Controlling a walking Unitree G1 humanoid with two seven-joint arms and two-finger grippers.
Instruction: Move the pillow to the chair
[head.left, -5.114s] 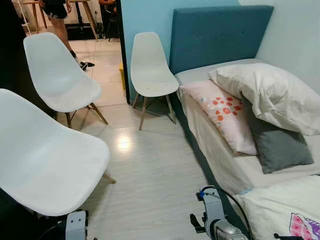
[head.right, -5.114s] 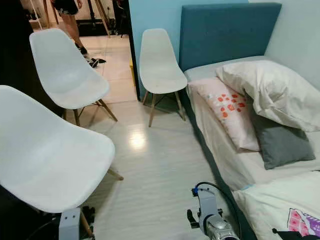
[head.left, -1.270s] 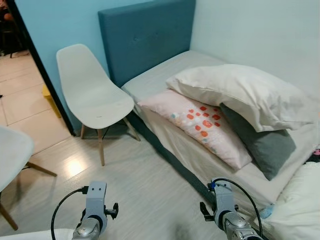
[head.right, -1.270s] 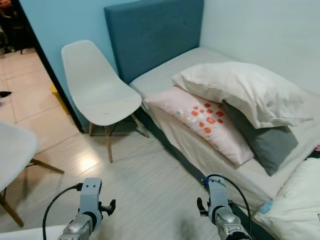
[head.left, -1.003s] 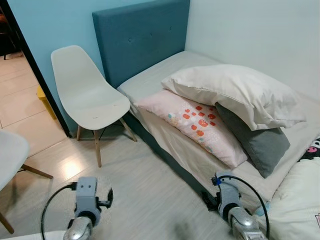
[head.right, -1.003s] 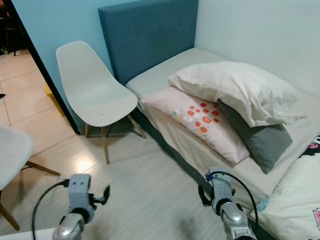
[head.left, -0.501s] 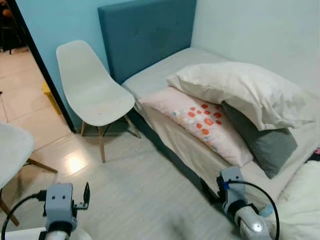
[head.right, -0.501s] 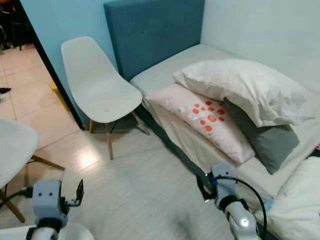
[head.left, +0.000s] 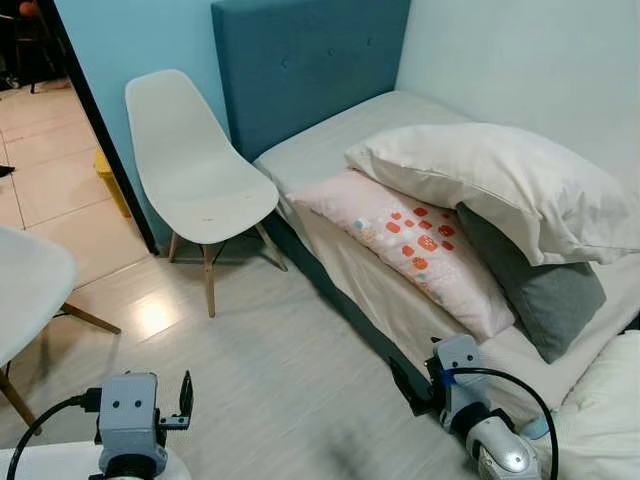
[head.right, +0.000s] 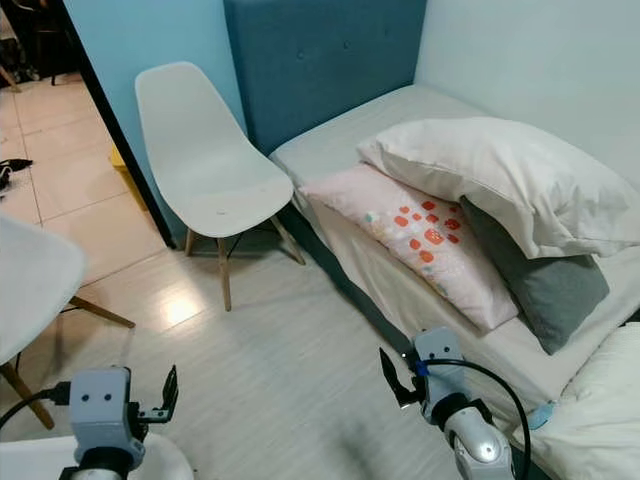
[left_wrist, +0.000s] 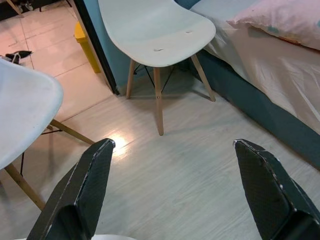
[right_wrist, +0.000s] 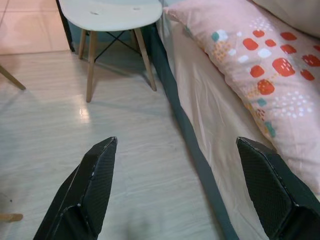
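Note:
A pink pillow (head.left: 420, 250) with red dots lies along the bed's near edge. A big white pillow (head.left: 500, 185) rests partly on it, with a grey pillow (head.left: 540, 290) underneath. The white shell chair (head.left: 200, 175) stands beside the blue headboard (head.left: 310, 60), its seat bare. My left gripper (left_wrist: 173, 144) hangs low over the floor, open and holding nothing, facing that chair. My right gripper (right_wrist: 177, 141) is open too, low by the bed's side, with the pink pillow (right_wrist: 260, 65) ahead of it and untouched.
A second white chair (head.left: 30, 290) juts in at the left edge. A doorway onto a tiled floor (head.left: 50, 150) opens behind it, with a yellow object (head.left: 110, 180) by the frame. A white duvet (head.left: 610, 400) lies at the bottom right. Pale wood floor (head.left: 290, 380) runs between chairs and bed.
The view has swung from the chairs round to the bed. Over the last second both arms have hardly moved. Pillows and chair have not moved.

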